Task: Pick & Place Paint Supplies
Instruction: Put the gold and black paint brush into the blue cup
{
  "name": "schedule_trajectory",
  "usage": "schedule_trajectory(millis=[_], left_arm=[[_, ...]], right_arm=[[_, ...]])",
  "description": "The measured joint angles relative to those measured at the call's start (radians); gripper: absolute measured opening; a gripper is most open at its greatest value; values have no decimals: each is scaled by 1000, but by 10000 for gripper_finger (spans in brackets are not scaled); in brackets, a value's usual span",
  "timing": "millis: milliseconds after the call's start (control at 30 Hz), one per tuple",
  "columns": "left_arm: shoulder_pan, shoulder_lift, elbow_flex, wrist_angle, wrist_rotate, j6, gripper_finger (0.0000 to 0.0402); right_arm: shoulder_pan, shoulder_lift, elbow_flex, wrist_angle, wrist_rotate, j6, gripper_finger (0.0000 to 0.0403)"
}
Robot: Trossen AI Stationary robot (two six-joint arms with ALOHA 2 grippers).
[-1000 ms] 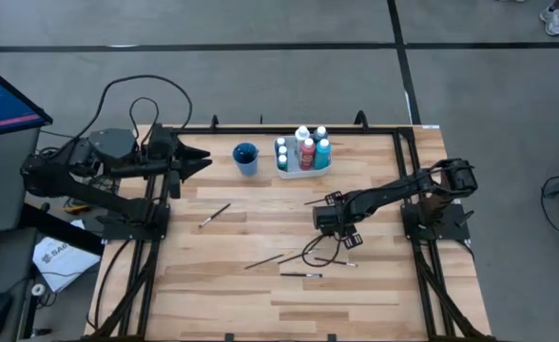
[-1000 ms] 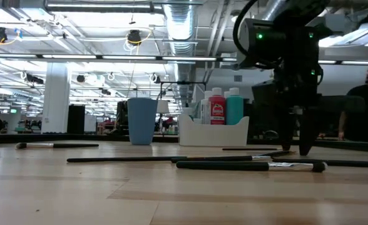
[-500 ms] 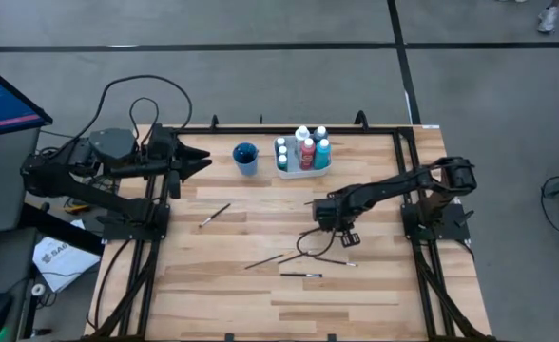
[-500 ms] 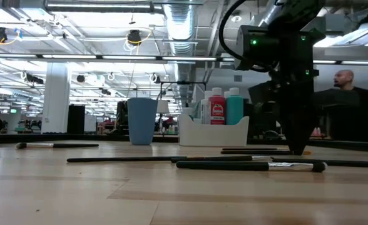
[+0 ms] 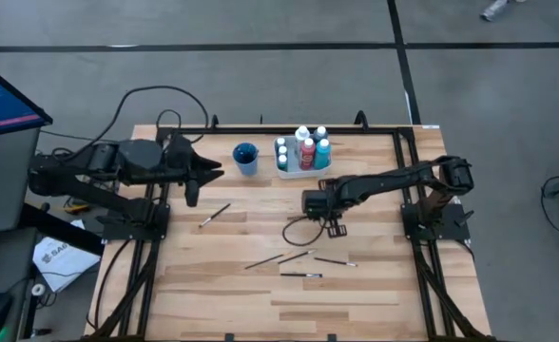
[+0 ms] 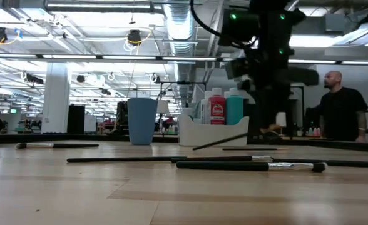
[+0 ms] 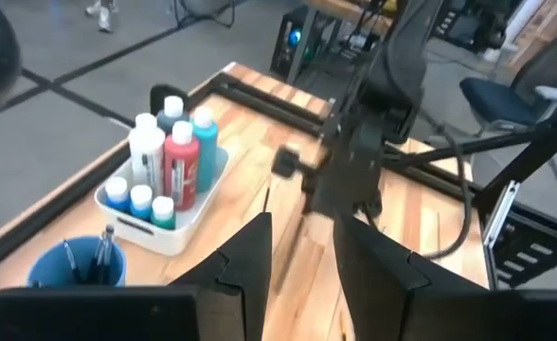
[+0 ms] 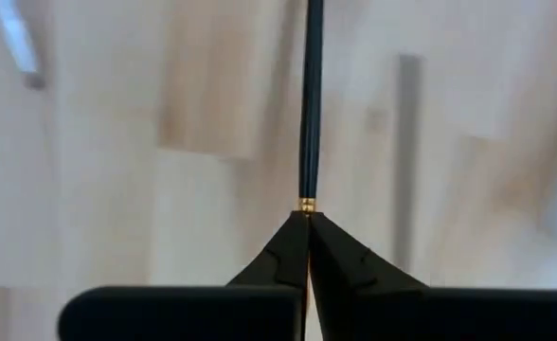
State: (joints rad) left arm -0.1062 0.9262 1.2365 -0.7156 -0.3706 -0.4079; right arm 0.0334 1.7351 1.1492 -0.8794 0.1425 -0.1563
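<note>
My right gripper (image 5: 319, 203) hangs over the middle of the table, shut on a thin dark paintbrush (image 6: 221, 141). Other paintbrushes lie flat on the wood: one at the left (image 5: 215, 215) and several nearer the front (image 5: 300, 275). Paint bottles (image 5: 305, 150) stand in the white tray (image 5: 289, 172) at the far edge. Beside it stands the blue cup (image 5: 245, 158), with brushes in it. My left gripper (image 7: 302, 260) is open above the table's left side, left of the cup, with nothing between its fingers. My right gripper pinches the paintbrush between its two fingertips (image 8: 283, 248), just past the gold band (image 8: 307, 203) at one end of the handle. The fingers come from above and point down. The brush is lifted clear of the table and slants, its free end (image 6: 196, 148) lower.
A black cable loop (image 5: 294, 224) hangs by the right gripper. Black frame rails run along both table sides (image 5: 408, 180). A person (image 6: 343, 112) stands in the room behind the table. Bare wood lies at the near edge (image 5: 289, 309).
My right gripper has shut on a brush, then risen and gone toward the far edge and the table's left. The brush has come off the wood and now hangs slanted. My left gripper has reached out toward the table's middle and sunk a little.
</note>
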Motion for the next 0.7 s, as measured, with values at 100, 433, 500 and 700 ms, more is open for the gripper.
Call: schedule_trajectory(millis=[100,433,500,700], left_arm=[[0,-6,-10,1,0,-36,108],[0,-84,-10,-1,-1,-46,108],[0,-102,-10,-1,-4,-46,108],[0,-136,-10,-3,-5,-77,108]], right_arm=[[-17,-1,84,-65,68,-12,2],[-119,-3,346,-116,264,-191,1],[-137,3,390,-119,274,-210,1],[-163,6,446,-148,198,-116,0]])
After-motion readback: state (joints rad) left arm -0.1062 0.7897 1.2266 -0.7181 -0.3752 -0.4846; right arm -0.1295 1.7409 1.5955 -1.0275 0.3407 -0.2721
